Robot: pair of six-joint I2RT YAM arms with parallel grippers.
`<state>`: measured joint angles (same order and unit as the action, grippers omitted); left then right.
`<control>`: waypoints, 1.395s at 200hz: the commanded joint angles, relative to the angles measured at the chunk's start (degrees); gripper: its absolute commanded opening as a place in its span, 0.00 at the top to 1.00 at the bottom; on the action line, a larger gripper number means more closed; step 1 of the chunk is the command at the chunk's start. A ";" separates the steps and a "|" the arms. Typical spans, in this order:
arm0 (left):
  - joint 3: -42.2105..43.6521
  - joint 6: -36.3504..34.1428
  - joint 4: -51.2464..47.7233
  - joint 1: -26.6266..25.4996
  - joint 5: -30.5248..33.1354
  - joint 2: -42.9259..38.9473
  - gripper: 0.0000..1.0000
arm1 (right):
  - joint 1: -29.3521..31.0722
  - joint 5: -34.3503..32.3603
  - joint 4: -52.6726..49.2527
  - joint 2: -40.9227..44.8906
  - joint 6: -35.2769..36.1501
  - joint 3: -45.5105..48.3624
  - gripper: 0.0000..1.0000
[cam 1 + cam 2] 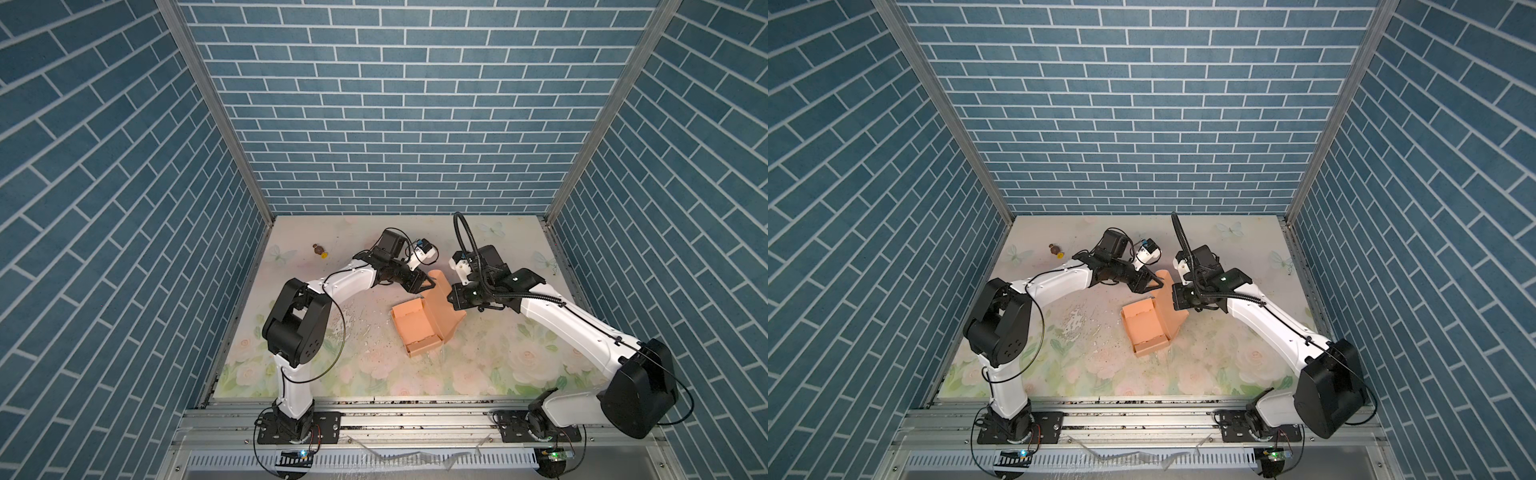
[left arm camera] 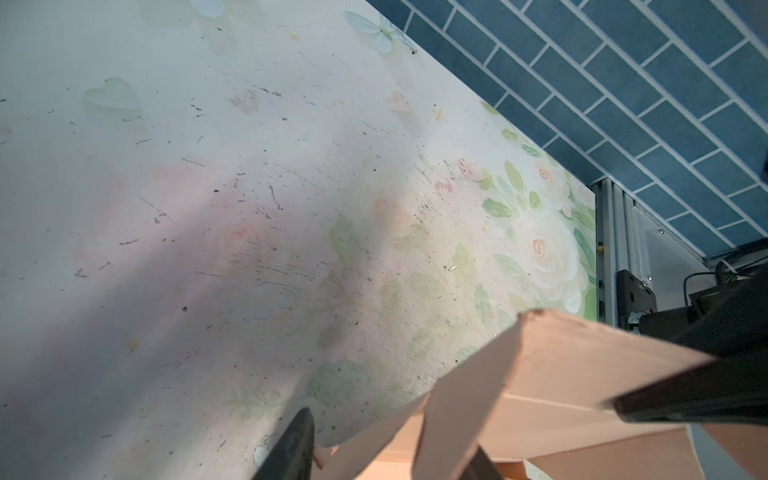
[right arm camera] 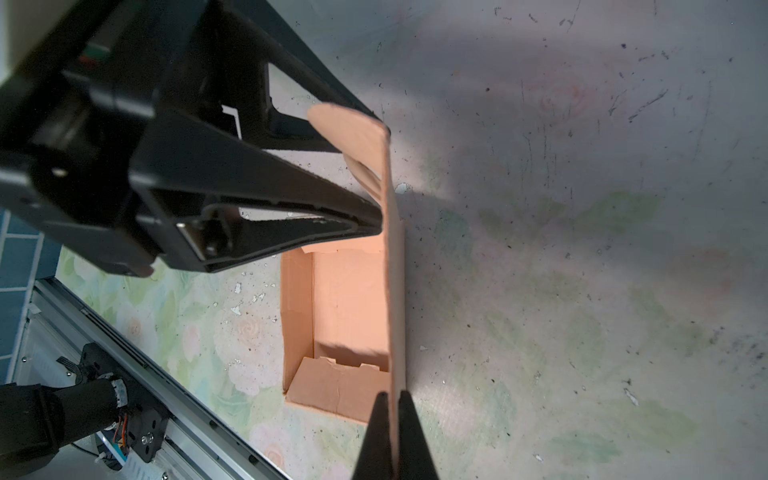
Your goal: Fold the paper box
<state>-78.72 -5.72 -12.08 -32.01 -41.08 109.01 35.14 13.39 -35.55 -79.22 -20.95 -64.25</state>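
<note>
Both arms reached in low, elbows bent, meeting above the far side of the paper box [image 1: 415, 328]. The right gripper [image 3: 390, 415] came from the box's right and was pinched tight on its upright flap. The left gripper [image 1: 430, 283], on the flap's other side, had its jaws apart at the flap's top edge.

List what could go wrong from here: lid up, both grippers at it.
1. The right gripper pinches only the thin edge of the raised lid; it could slip or buckle under a push.
2. The left gripper stands open around the curled end flap; closing may crease it off its score line.
3. The paper box base sits unheld on the table; it may slide.
</note>
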 commanded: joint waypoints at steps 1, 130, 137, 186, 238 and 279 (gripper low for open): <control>0.83 -0.01 0.22 0.03 -1.16 -0.20 0.59 | -0.38 0.59 -0.49 -0.41 1.36 -1.72 1.00; 4.98 2.10 4.35 -0.47 2.26 -2.57 0.92 | -0.85 0.76 0.66 -1.37 1.10 -1.61 1.00; 5.17 2.28 4.79 -0.55 2.52 -2.66 0.94 | -0.85 0.92 0.84 -1.38 0.94 -1.55 1.00; 6.25 3.82 6.13 -1.04 4.46 -3.65 1.00 | -0.86 1.03 1.51 -1.18 0.65 -1.30 1.00; 8.92 9.85 7.59 -1.04 14.86 -6.06 1.00 | -0.94 -3.02 0.75 -0.08 0.75 -2.85 0.68; 14.62 19.29 11.25 -1.38 26.22 -9.88 1.00 | -1.11 -11.90 5.78 7.98 -2.28 1.54 0.45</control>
<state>-67.00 6.13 -3.92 -33.15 -23.66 102.08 34.35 7.60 -33.36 -77.12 -21.06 -64.79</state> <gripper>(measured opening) 0.056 0.529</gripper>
